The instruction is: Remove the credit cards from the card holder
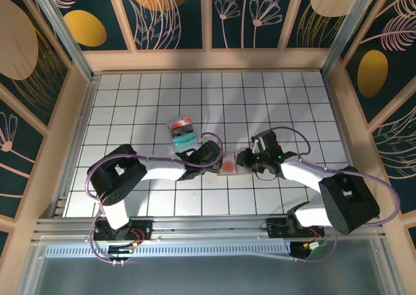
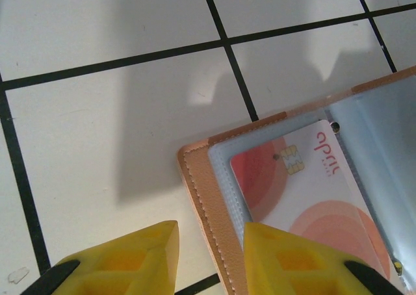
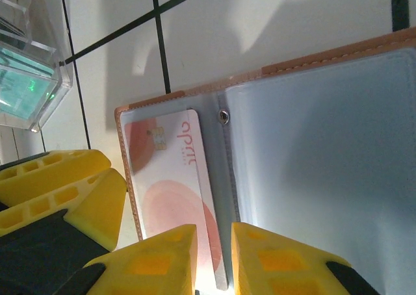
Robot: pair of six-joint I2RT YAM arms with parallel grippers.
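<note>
1. Both arms are reaching inward over the open blue-grey, tan-bordered card holder (image 1: 232, 167) on the counter (image 1: 130, 100).
2. The left fingers (image 2: 130, 262) are standing partly open astride its border.
3. The right fingers (image 3: 156, 262), narrowly parted, are bracketing the sleeved pink-and-white credit card (image 3: 169, 178); not yet gripping.

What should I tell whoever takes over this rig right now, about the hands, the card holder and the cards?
Left hand: open, fingers astride the corner of the card holder.
Right hand: nearly closed on the long edge of the pale credit card, not yet pinching it.
The holder lies open and flat on the table, near the clear box; the card sits in its clear sleeve.
Done: holder opened. Left: draw the card out.
</note>
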